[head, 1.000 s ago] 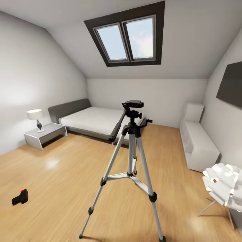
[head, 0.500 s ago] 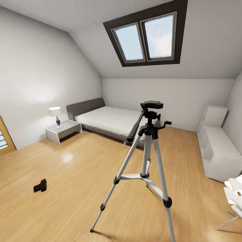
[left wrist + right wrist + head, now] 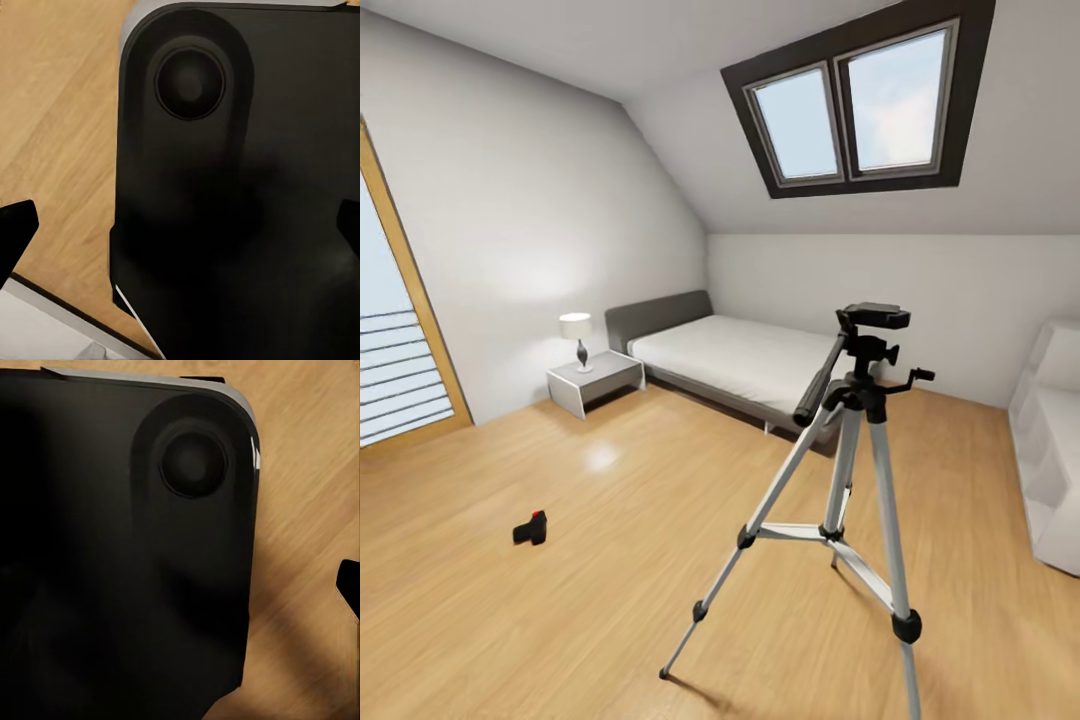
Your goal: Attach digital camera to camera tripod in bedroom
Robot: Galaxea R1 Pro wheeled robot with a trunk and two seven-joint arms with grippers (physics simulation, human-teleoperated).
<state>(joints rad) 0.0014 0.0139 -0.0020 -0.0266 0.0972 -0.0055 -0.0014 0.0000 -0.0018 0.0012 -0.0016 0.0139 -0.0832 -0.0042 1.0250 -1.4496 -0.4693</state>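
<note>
Lying untouched on the bedroom floor, the digital camera (image 3: 531, 528) sits well apart from the bare-headed camera tripod (image 3: 847, 470); the left gripper's fingers are open, whether the right gripper's are cannot be told.

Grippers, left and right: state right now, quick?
Left gripper: open, holding nothing; its dark fingers sit wide apart at the frame edges.
Right gripper: cannot tell; one finger tip shows, nothing visibly held.
</note>
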